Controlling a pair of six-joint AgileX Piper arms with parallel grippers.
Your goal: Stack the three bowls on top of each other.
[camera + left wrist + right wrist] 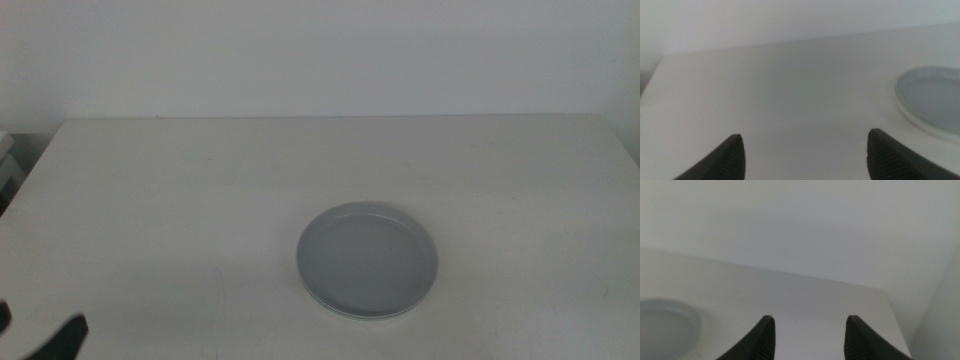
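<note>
A pale grey-blue bowl (367, 258) sits right of the table's centre, on top of a stack. Thin pale rims (352, 312) show under its near edge. I cannot tell the lower bowls' colours, so the white and mint green bowls are hidden as such. The stack also shows in the left wrist view (932, 97) and the right wrist view (662, 327). My left gripper (35, 332) is at the table's near left corner, open and empty, far from the stack. Its jaws (805, 152) stand wide apart. My right gripper (810, 335) is open and empty, out of the middle view.
The white table (180, 190) reaches back to a plain white wall. Something pale (8, 165) stands beyond the table's left edge. The table's far right corner (880, 292) shows in the right wrist view.
</note>
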